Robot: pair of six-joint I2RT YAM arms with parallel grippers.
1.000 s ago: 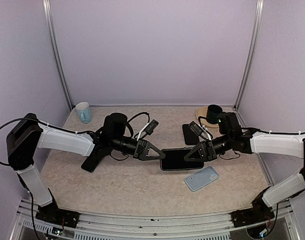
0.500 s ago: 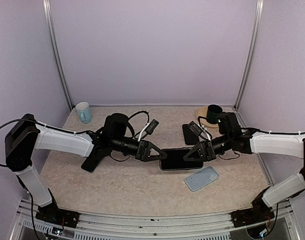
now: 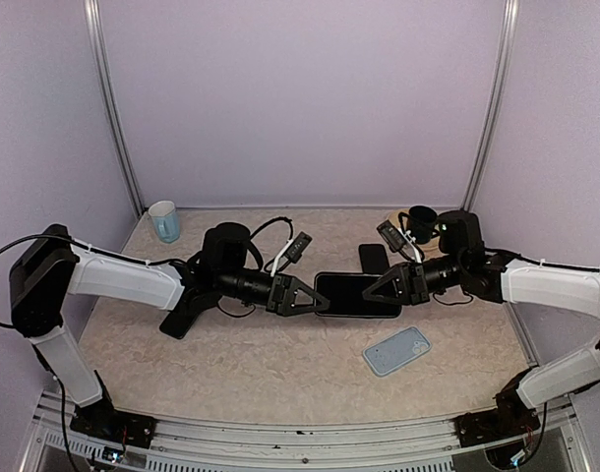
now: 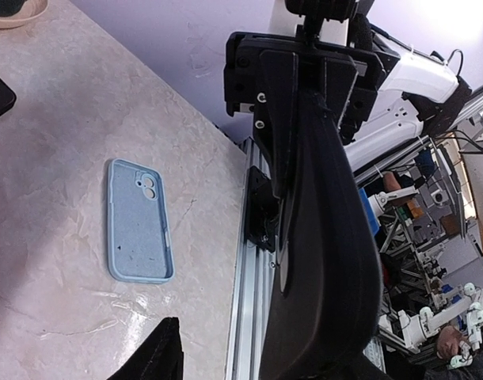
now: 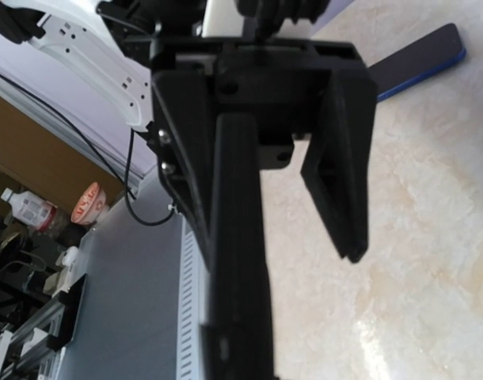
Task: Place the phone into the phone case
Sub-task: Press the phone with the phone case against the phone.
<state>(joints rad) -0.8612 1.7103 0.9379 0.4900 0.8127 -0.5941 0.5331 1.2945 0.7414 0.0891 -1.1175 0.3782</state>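
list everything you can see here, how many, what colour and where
phone: 1, black, mid-table, gripped at its right end
phone case: 1, light blue, flat on the table, near right
blue mug: 1, light blue, back left corner
black mug: 1, black, back right, on the plate
plate: 1, tan, back right
black slab: 1, black, flat, just behind the phone
blue-edged slab: 1, dark with a blue edge, flat, under the left arm
table: 1, beige marbled
left tool: 1, black, open, at the phone's left end
right tool: 1, black, shut on the phone
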